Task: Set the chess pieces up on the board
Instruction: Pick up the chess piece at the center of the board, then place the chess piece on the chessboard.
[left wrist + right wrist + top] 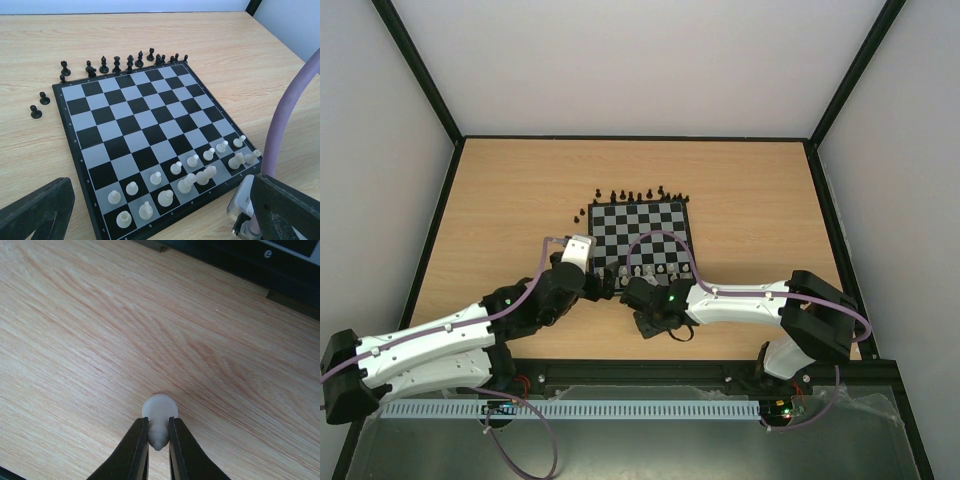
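Note:
The board [642,232] lies mid-table and fills the left wrist view [125,125]. Whitish pieces [176,168] stand on its two near rows [642,270]. Black pieces [116,64] stand on the wood along its far edge [638,195], with two more off its far-left corner [36,111]. My right gripper [158,436] is shut on a whitish piece [159,412], held upright at the bare wood just in front of the board [634,293]. My left gripper [162,200] is open wide and empty over the board's near-left corner [600,283].
The table [500,220] is light wood, with a black frame and white walls around it. My right arm's purple cable [280,125] and wrist housing [245,207] stand at the board's near-right corner. A black base rail [280,265] runs along the near table edge.

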### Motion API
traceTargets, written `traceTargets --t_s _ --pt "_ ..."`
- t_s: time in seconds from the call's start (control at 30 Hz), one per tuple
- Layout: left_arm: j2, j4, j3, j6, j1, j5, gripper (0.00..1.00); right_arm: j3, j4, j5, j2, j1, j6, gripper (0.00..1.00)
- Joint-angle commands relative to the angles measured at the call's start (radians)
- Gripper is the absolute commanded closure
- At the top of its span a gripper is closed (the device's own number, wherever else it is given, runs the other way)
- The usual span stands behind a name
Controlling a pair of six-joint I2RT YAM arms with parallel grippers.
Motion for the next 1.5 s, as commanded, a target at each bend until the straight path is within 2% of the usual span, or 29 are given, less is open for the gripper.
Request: traceTargets --t_s 0.0,0.43,0.73,1.47 --pt "0.01 0.024 -0.005 -0.001 0.005 -0.015 0.01 0.028 -0.072 0.062 -0.017 0.007 0.017 0.89" --pt "0.027 0.025 -0.001 0.002 0.005 -0.017 0.01 0.079 -0.156 0.129 -0.091 -0.164 -0.056 0.89" --pt "0.033 0.026 -0.002 0.002 0.006 -0.018 0.01 0.125 -0.152 0.133 -0.068 -0.249 -0.128 0.89" --pt "0.034 0.025 0.0 0.004 0.005 -0.018 0.01 0.19 -0.111 0.116 0.089 -0.304 -0.18 0.88"
